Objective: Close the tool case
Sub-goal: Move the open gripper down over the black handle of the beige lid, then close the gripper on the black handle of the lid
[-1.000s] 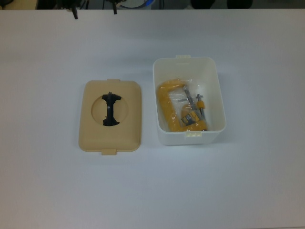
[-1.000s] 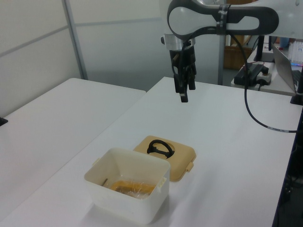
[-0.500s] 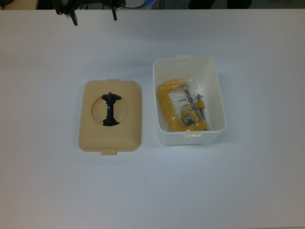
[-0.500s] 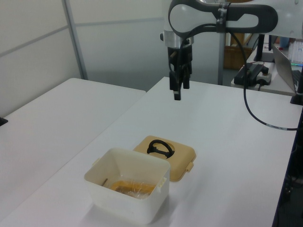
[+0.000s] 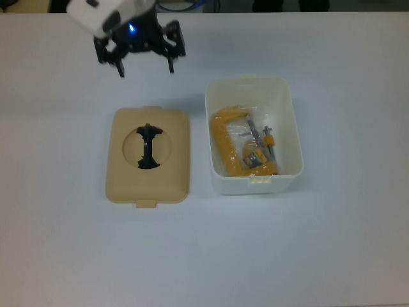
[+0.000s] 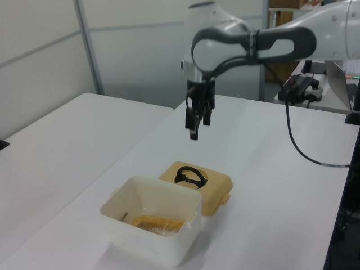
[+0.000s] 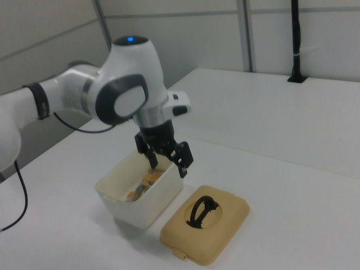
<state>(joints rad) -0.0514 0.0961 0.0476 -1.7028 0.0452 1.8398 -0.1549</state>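
Since a second ago the gripper (image 5: 146, 62) has moved into the top view's upper left, jaws spread and empty. The lid (image 5: 148, 155) lies beside the box (image 5: 254, 135). A skewed grasp of its handle (image 5: 148, 146) could tilt it and miss the latches.

The white tool case (image 5: 254, 184) stands open, its beige lid (image 5: 148, 185) flat beside it.

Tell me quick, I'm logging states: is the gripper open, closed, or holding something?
Gripper: open, empty, above the table short of the lid.
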